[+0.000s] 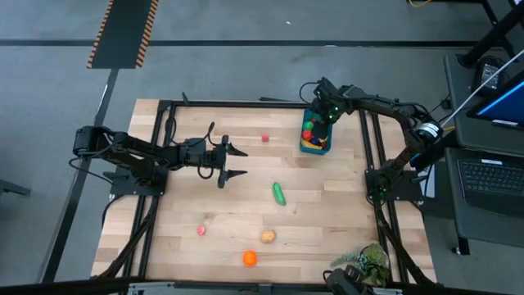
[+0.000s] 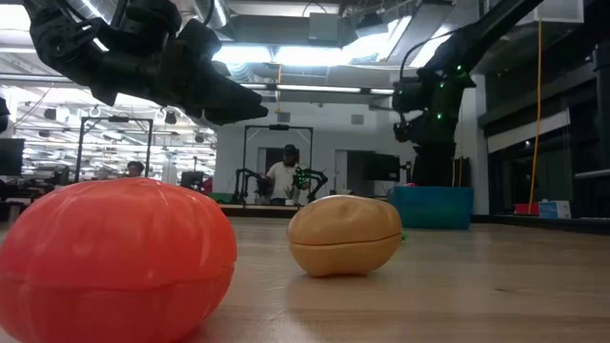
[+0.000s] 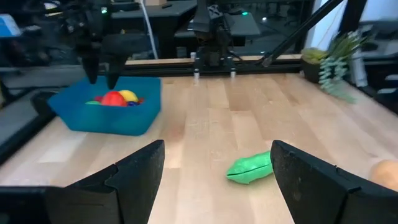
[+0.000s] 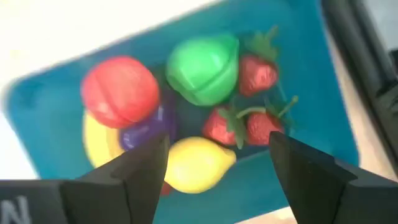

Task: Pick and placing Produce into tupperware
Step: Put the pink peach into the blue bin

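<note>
- Nearest the low camera sits a fat orange piece (image 2: 114, 252) and, just behind it, a tan one (image 2: 345, 234). From above they lie at about 6 o'clock on the table (image 1: 327, 238), with a small pink piece (image 1: 201, 231) near 7 o'clock.
- The green cucumber (image 3: 250, 168) lies near the middle of the table, past the left gripper (image 1: 232, 162), which hangs at about 9 o'clock with its fingers spread wide and nothing in them.
- A tiny red piece (image 1: 265, 138) sits toward 12 o'clock.
- Farthest off, at about 1 o'clock, is the blue tupperware (image 1: 317, 147). Inside I see a red round fruit (image 4: 120, 92), a green one (image 4: 203, 68), some strawberries (image 4: 258, 71), a yellow lemon (image 4: 196, 163) and a bit of purple — it looks quite full.
- The right gripper (image 4: 214, 165) hangs right over the tupperware, fingers apart, holding nothing.
- What could go wrong: the fruits lie close together, so one more piece may roll off. If the right gripper bumps the wall going up, the tupperware could tip — and fruit would spill.
</note>
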